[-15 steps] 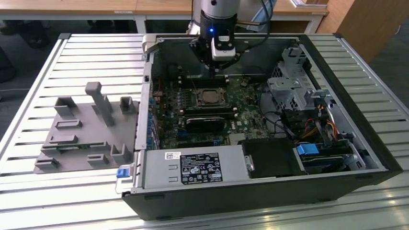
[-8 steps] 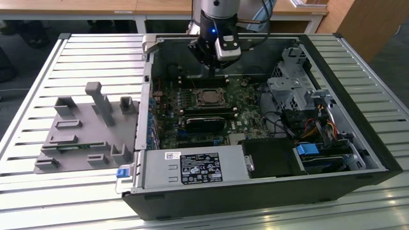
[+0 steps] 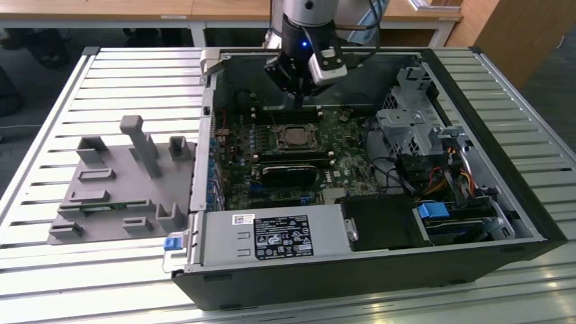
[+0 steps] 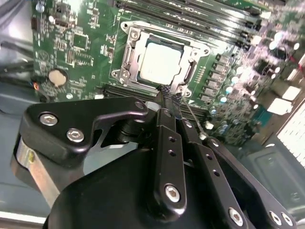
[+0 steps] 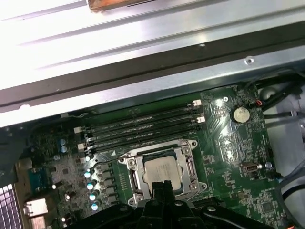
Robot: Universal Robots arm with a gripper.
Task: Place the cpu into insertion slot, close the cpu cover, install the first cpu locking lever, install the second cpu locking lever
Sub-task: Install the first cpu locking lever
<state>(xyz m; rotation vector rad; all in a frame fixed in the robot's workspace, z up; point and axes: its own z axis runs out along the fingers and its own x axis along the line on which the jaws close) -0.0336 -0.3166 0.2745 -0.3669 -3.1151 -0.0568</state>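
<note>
Cpu (image 4: 162, 59): seated flat in the insertion slot (image 3: 277, 138), dull metal face up. Cpu cover (image 4: 128, 52) lies down around it, framing the face.

Pincer (image 4: 169, 95): fingers drawn together, tips meeting just beside the socket's edge. A thin wire lever (image 4: 193, 117) runs next to the tips; they do not pinch it.

Green motherboard (image 4: 76, 43) around the socket: long memory slots (image 5: 143, 126) just beside the cover, a coin battery (image 5: 240, 113) near.

Board lies inside an open computer case (image 3: 504, 202) on a slatted metal counter (image 3: 54, 101). A grey moulded fixture (image 3: 108, 196) sits on the exterior view's left, well apart from the arm.
</note>
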